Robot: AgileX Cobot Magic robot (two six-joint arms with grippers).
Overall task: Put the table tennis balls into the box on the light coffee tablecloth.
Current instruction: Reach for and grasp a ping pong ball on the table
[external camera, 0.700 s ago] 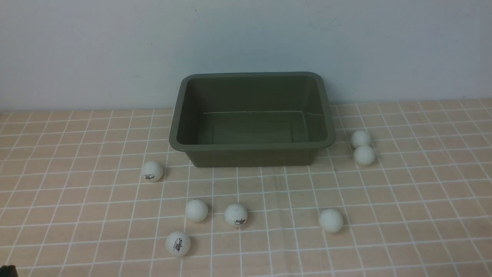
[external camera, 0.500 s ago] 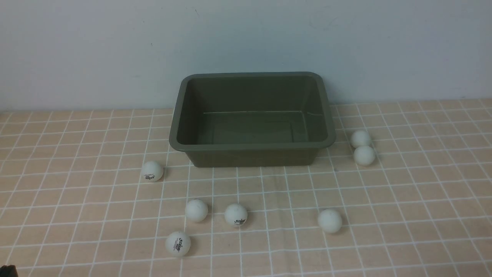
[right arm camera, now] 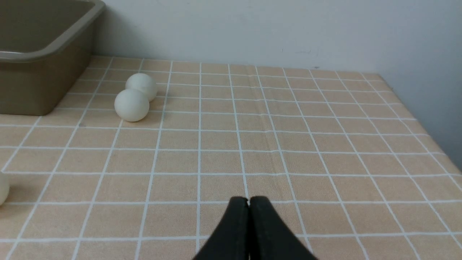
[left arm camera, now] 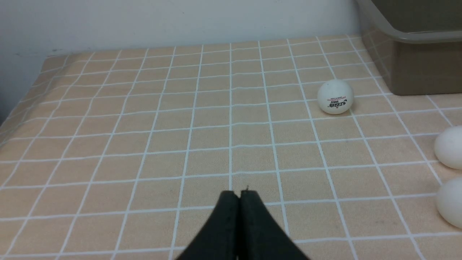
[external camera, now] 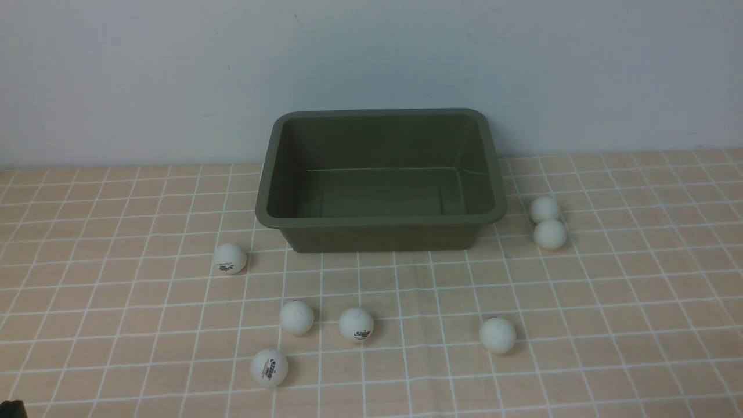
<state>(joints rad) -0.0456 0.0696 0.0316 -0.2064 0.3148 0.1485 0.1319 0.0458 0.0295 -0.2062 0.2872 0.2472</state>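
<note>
– At the near edge of the light coffee tablecloth (external camera: 609,302), what do the wrist cameras show?

– The left gripper (left arm camera: 239,194) is clenched, its black fingers pressed together with nothing between them, over bare cloth. The right gripper (right arm camera: 248,199) is pressed closed in the same way and grasps nothing either.

– And the table tennis balls (left arm camera: 335,96)?

– All seven lie on the cloth, outside the box. Closest to the robot, on its left side, is the nearest printed ball (external camera: 269,367). Just beyond it sit the plain ball (external camera: 296,317) and, to its right, the second printed ball (external camera: 356,324), near each other but apart. Farther right, at about the same depth, the lone ball (external camera: 497,335) rests by itself.

– Farther back?

– The third printed ball (external camera: 230,258) rests near the box's front left corner without touching it. On the right, the front ball of the pair (external camera: 549,234) and the rear ball of the pair (external camera: 544,209) sit one behind the other, just beside the box's right wall. Whether those two touch cannot be told.

– Where is the box?

– The box (external camera: 380,220) stands upright in the middle, on the far part of the cloth, close to the pale wall (external camera: 174,75).
</note>
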